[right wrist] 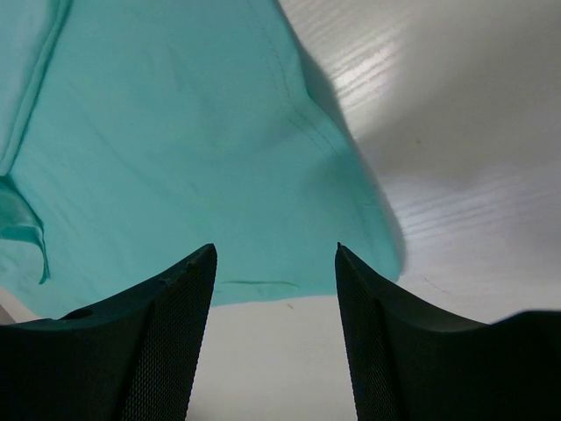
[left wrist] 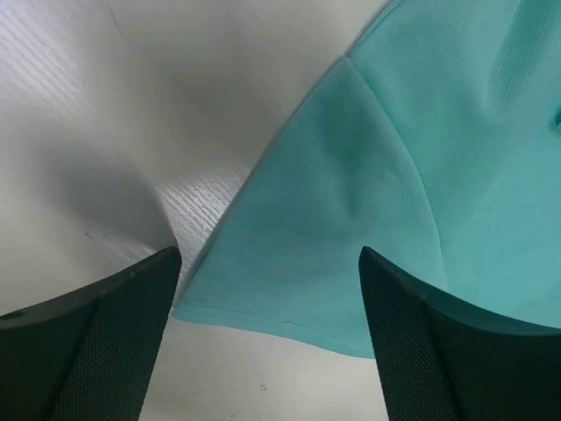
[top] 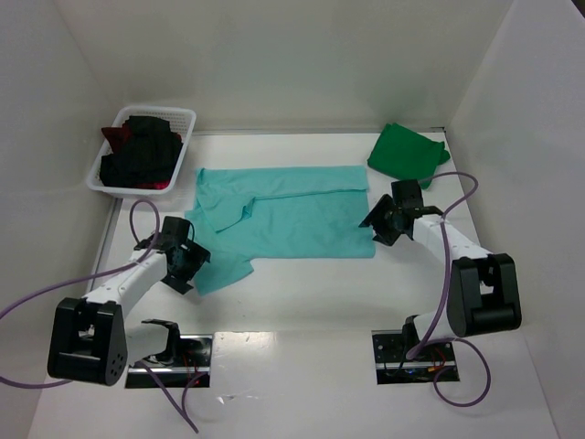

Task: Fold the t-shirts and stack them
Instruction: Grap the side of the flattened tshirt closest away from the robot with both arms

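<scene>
A light teal t-shirt (top: 288,212) lies spread across the middle of the table, partly folded along its far edge. Its near-left sleeve (left wrist: 351,228) lies just ahead of my left gripper (top: 187,259), whose jaws stand wide open and hold nothing. Over the shirt's near-right corner (right wrist: 263,175) hovers my right gripper (top: 381,224), open, with the shirt's edge between its fingertips. A darker green t-shirt (top: 407,154) lies folded at the back right. Black and dark red shirts (top: 139,157) fill the basket.
A white lattice basket (top: 184,123) stands at the back left corner. White walls close the table on the left, back and right. Purple cables loop beside both arms.
</scene>
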Robot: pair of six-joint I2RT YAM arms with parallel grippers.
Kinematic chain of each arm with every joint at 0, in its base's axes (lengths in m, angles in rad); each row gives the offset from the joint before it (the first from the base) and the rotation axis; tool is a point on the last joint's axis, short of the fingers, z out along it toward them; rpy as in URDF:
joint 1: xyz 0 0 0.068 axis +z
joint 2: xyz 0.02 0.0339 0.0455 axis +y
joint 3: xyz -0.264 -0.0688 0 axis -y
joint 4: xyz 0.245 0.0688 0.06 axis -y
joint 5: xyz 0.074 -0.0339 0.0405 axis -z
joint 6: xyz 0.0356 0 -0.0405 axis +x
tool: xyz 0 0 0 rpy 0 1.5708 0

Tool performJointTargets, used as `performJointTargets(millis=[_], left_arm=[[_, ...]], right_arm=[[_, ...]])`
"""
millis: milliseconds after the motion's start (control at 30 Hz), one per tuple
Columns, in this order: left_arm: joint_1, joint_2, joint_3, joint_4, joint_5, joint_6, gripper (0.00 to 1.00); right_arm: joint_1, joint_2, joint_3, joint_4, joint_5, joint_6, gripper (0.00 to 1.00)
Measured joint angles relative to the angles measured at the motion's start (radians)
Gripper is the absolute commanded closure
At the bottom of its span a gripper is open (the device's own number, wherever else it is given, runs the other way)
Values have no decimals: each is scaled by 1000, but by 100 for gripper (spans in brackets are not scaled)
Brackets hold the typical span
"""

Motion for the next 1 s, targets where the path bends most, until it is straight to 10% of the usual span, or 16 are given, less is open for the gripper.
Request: performJointTargets(millis=[700,1000], left_arm=[[0,132,63,5,-13,40,100],[0,138,71,-1,0,59,100]], right_arm=[[0,-104,-106,-16,6,100,36],[0,-121,-118,-23,28,113,32]])
